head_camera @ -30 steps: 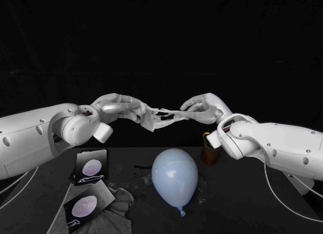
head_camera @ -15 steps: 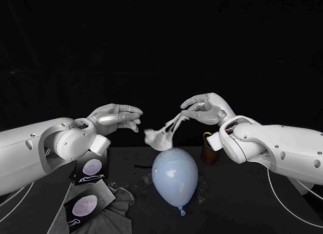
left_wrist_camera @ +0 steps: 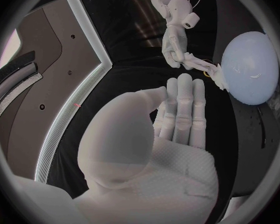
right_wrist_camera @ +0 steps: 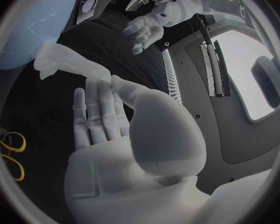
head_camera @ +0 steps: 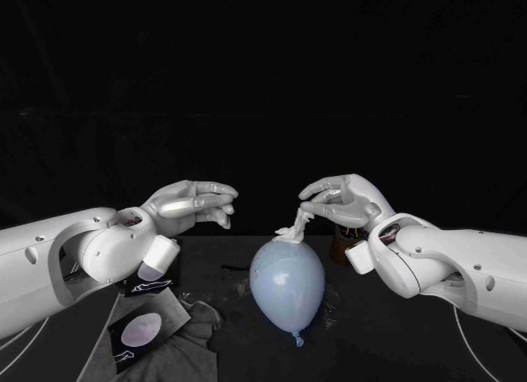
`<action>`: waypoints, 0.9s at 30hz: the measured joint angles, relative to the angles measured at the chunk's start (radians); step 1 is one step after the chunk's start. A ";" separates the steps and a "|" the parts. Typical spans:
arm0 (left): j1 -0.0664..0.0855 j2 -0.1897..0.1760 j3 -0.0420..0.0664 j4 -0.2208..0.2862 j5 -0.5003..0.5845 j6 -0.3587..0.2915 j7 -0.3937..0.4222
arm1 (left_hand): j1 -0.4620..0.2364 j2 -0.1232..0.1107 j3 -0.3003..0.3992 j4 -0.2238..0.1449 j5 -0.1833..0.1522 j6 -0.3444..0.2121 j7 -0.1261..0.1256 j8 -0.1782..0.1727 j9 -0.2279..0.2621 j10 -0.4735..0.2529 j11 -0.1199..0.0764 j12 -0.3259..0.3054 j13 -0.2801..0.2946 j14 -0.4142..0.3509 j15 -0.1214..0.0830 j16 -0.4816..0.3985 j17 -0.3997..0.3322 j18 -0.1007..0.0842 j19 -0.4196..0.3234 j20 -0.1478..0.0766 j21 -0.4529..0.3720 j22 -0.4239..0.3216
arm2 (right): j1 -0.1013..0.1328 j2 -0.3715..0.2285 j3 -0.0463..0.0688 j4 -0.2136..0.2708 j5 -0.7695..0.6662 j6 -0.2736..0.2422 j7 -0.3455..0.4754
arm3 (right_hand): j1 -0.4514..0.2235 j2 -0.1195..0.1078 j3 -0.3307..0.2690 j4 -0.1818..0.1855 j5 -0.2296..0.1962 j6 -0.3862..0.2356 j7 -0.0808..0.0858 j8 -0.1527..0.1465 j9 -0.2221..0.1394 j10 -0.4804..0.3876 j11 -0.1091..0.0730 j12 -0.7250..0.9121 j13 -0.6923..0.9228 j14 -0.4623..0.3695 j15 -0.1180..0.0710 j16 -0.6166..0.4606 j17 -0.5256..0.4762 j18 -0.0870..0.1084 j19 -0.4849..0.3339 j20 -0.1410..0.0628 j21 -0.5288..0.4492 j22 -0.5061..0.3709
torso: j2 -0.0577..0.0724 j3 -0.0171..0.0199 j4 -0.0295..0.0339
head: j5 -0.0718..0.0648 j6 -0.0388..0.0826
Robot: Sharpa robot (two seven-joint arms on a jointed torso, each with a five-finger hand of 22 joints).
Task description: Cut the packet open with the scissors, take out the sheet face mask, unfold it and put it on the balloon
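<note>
The pale blue balloon (head_camera: pixel 286 282) lies on the black table (head_camera: pixel 390 342) between my arms. My right hand (head_camera: pixel 341 203) pinches the white sheet mask (head_camera: pixel 294 227), which hangs bunched in a narrow twisted strand; its lower end touches the balloon's far end. The right wrist view shows the mask (right_wrist_camera: pixel 68 62) running from my fingertips (right_wrist_camera: pixel 112 82) toward the balloon (right_wrist_camera: pixel 34 25). My left hand (head_camera: pixel 195 203) hovers left of the balloon's far end, holding nothing, fingers loosely bent. In the left wrist view its fingers (left_wrist_camera: pixel 180 114) are straight and bare. The scissors' yellow handles (right_wrist_camera: pixel 12 157) stick up out of the brown object behind my right wrist.
Two dark packets with pale ovals (head_camera: pixel 141 330) (head_camera: pixel 152 274) lie at the left under my left arm, beside crumpled grey material (head_camera: pixel 201 330). A brown object (head_camera: pixel 338 235) stands behind my right wrist.
My left hand let go of the mask, which had been stretched between both hands. It now hangs from my right hand alone, and both hands have come toward the balloon.
</note>
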 measured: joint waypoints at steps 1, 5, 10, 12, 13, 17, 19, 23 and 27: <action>-0.004 -0.006 0.000 0.009 0.000 0.000 0.002 | 0.000 0.000 0.000 0.000 0.000 0.000 0.000 0.000 0.000 0.000 0.000 0.000 0.000 0.000 0.000 0.000 0.000 0.000 0.000 0.000 0.000 0.001 | -0.003 -0.008 0.000 0.013 0.001 0.001 0.000 | 0.000 0.000 0.000 0.000 0.000 0.000 0.000 0.000 0.000 0.000 0.000 0.000 0.000 0.000 0.000 0.000 0.000 0.000 0.000 0.000 0.000 0.000 | 0.000 0.0000 0.0000 | -0.002 -0.003; -0.023 -0.019 -0.013 0.030 -0.006 -0.004 0.010 | 0.000 0.000 -0.002 -0.002 0.000 0.018 0.000 0.010 -0.006 -0.003 -0.003 0.000 -0.001 0.000 0.000 0.000 -0.002 0.000 0.000 0.000 0.006 0.004 | -0.011 -0.027 0.000 0.044 0.003 0.002 0.000 | 0.001 0.001 -0.003 -0.003 -0.002 0.000 0.000 0.004 0.000 0.000 0.000 0.004 0.000 -0.002 -0.001 0.004 0.001 0.000 0.000 0.000 0.004 0.003 | -0.001 0.0001 -0.0006 | -0.011 -0.007; -0.056 -0.013 -0.021 0.031 -0.071 -0.035 0.033 | -0.028 -0.018 -0.010 0.001 0.000 0.039 0.007 -0.012 -0.050 -0.052 -0.002 -0.019 -0.025 -0.045 0.008 -0.009 -0.016 0.000 -0.053 0.024 -0.018 0.000 | -0.014 -0.030 0.001 0.057 0.003 0.002 0.001 | 0.001 0.001 -0.003 -0.003 -0.004 0.000 0.000 0.004 0.000 -0.004 0.000 0.004 0.001 -0.005 -0.002 0.004 0.002 -0.001 0.000 0.000 0.004 0.007 | -0.003 0.0001 0.0000 | -0.017 -0.009; -0.073 -0.002 -0.023 0.022 -0.123 -0.065 0.045 | -0.062 -0.044 -0.023 0.027 0.000 0.045 0.005 -0.028 -0.073 -0.096 0.010 -0.053 -0.050 -0.085 0.023 -0.026 -0.025 0.000 -0.083 0.037 -0.057 -0.023 | -0.015 -0.031 0.001 0.061 0.003 0.002 0.002 | 0.001 0.001 -0.003 -0.003 -0.003 0.000 0.000 0.007 0.000 -0.004 0.000 0.007 0.001 -0.005 -0.002 0.007 0.002 -0.002 0.000 0.000 0.006 0.009 | -0.003 0.0001 0.0006 | -0.017 -0.009; -0.078 0.004 -0.024 0.017 -0.146 -0.081 0.049 | -0.081 -0.060 -0.029 0.040 0.000 0.054 0.007 -0.038 -0.087 -0.116 0.020 -0.072 -0.065 -0.110 0.033 -0.037 -0.031 0.000 -0.099 0.045 -0.084 -0.040 | -0.016 -0.031 0.001 0.063 0.003 0.001 0.002 | 0.001 0.001 -0.003 -0.003 -0.002 0.000 0.000 0.008 0.000 -0.004 0.000 0.009 0.001 -0.005 -0.002 0.009 0.002 -0.006 0.000 0.000 0.008 0.010 | -0.003 0.0000 0.0011 | -0.018 -0.009; -0.097 0.037 -0.025 -0.023 -0.245 -0.157 0.067 | -0.104 -0.098 -0.039 0.061 0.000 0.073 0.013 -0.076 -0.141 -0.132 0.029 -0.115 -0.119 -0.179 0.054 -0.063 -0.053 0.000 -0.124 0.073 -0.180 -0.107 | -0.016 -0.035 0.001 0.073 0.003 -0.001 0.006 | 0.001 0.001 -0.003 -0.003 0.001 0.000 0.000 0.008 0.001 -0.005 0.002 0.009 0.001 -0.005 -0.002 0.009 0.003 -0.007 0.000 0.000 0.008 0.013 | -0.001 -0.0007 0.0013 | -0.020 -0.008; -0.101 0.056 -0.026 -0.048 -0.292 -0.191 0.075 | -0.110 -0.119 -0.045 0.075 0.000 0.085 0.012 -0.097 -0.168 -0.129 0.032 -0.136 -0.148 -0.216 0.063 -0.078 -0.068 0.000 -0.130 0.096 -0.234 -0.146 | -0.017 -0.037 0.001 0.077 0.003 -0.002 0.007 | 0.003 0.003 -0.003 -0.003 0.001 0.000 0.000 0.008 0.001 -0.005 0.002 0.009 0.001 -0.005 -0.001 0.009 0.003 -0.007 0.000 0.000 0.008 0.013 | 0.000 -0.0012 0.0016 | -0.021 -0.009; -0.105 0.102 -0.026 -0.110 -0.401 -0.251 0.089 | -0.104 -0.152 -0.082 0.100 0.000 0.100 0.015 -0.149 -0.232 -0.119 0.042 -0.192 -0.225 -0.324 0.089 -0.140 -0.125 0.000 -0.175 0.147 -0.392 -0.258 | -0.017 -0.037 0.001 0.080 0.003 -0.005 0.010 | 0.003 0.003 -0.003 -0.003 0.001 0.000 0.000 0.008 0.001 -0.005 0.002 0.009 0.001 -0.005 -0.001 0.009 0.003 -0.007 0.000 0.000 0.008 0.013 | 0.000 -0.0014 0.0016 | -0.022 -0.011; -0.107 0.155 -0.025 -0.173 -0.516 -0.291 0.098 | -0.097 -0.158 -0.140 0.112 0.000 0.115 0.011 -0.183 -0.271 -0.111 0.057 -0.240 -0.283 -0.379 0.111 -0.209 -0.187 -0.023 -0.209 0.162 -0.503 -0.337 | -0.017 -0.033 0.001 0.079 0.003 -0.008 0.012 | 0.003 0.003 -0.003 -0.003 0.001 0.000 0.000 0.008 0.001 -0.006 0.003 0.009 0.002 -0.005 -0.001 0.009 0.003 -0.007 0.000 0.000 0.008 0.014 | 0.000 -0.0015 0.0014 | -0.022 -0.019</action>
